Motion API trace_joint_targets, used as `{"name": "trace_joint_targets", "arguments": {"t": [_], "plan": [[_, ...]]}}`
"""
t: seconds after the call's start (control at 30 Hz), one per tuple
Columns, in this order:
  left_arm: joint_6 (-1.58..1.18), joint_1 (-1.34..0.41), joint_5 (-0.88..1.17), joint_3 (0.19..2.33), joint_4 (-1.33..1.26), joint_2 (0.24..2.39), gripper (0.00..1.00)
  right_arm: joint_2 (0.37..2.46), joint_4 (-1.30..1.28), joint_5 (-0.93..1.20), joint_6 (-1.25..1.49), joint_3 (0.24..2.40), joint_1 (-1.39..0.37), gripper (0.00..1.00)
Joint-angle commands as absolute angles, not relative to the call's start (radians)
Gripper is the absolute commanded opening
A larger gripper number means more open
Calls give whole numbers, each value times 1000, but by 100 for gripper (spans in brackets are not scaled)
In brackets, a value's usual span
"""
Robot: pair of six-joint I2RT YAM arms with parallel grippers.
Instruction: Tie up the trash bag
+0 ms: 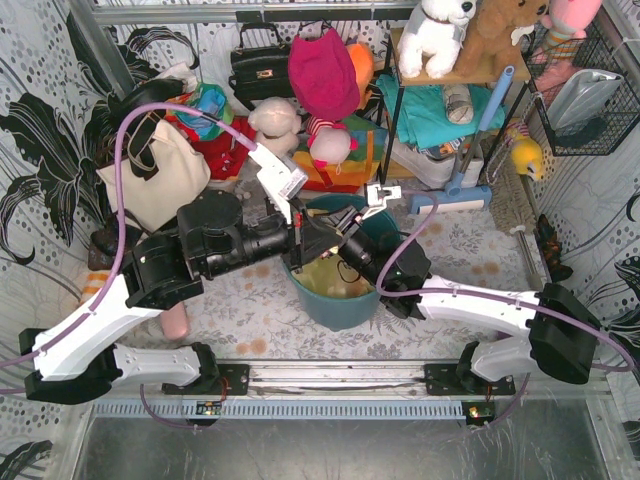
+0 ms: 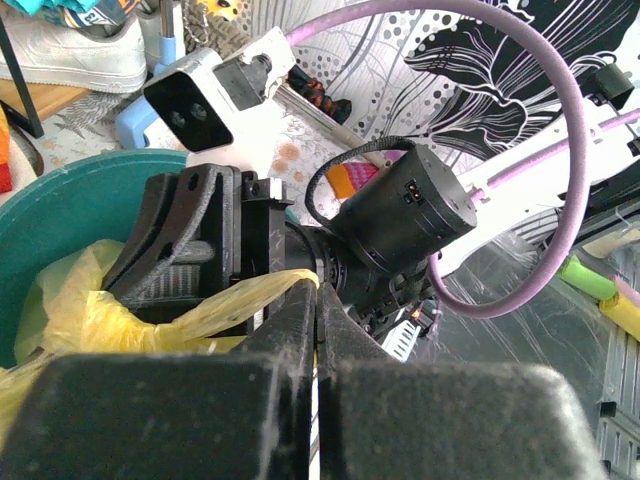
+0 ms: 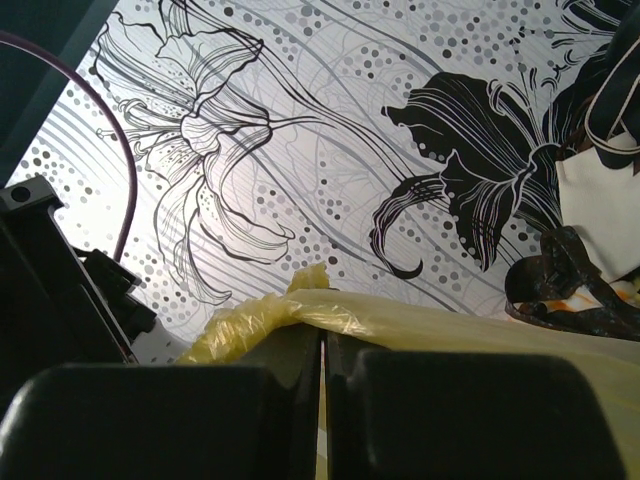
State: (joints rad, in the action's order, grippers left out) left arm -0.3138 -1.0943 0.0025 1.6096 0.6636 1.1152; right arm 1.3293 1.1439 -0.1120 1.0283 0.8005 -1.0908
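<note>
The trash bag (image 1: 338, 281) is thin yellow plastic and lines a teal bucket (image 1: 335, 312). Both grippers meet over the bucket's mouth. My left gripper (image 1: 318, 240) is shut on a stretched yellow strip of the bag's edge (image 2: 215, 302), pinched at the tips of my left gripper (image 2: 318, 288). My right gripper (image 1: 347, 238) is shut too. In the right wrist view a taut band of the bag (image 3: 470, 327) runs across the closed tips of my right gripper (image 3: 323, 328), with a crumpled yellow end (image 3: 245, 322) on the left. The right arm's wrist (image 2: 400, 215) fills the left wrist view.
A cream tote bag (image 1: 160, 175) stands at the back left. Stuffed toys (image 1: 300, 130), a black handbag (image 1: 260, 65) and a shelf (image 1: 450, 110) crowd the back. A blue-handled mop (image 1: 470, 160) leans at the back right. Patterned walls close both sides.
</note>
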Motion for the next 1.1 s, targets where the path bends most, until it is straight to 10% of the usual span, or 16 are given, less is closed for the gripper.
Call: {"name": "trace_joint_targets", "arguments": {"t": [0.0, 0.1, 0.3, 1.07], "plan": [[-308, -1101, 49, 1594, 583, 1101, 0, 1360, 1265, -117, 1044, 821, -1096, 0], [-310, -1101, 33, 1587, 587, 1091, 5, 1378, 1269, -109, 1052, 835, -1096, 0], [-305, -1102, -5, 1579, 583, 1045, 52, 1381, 1270, -105, 1055, 834, -1097, 0], [-514, -1101, -608, 1390, 657, 840, 60, 1364, 1266, -115, 1032, 827, -1097, 0]]}}
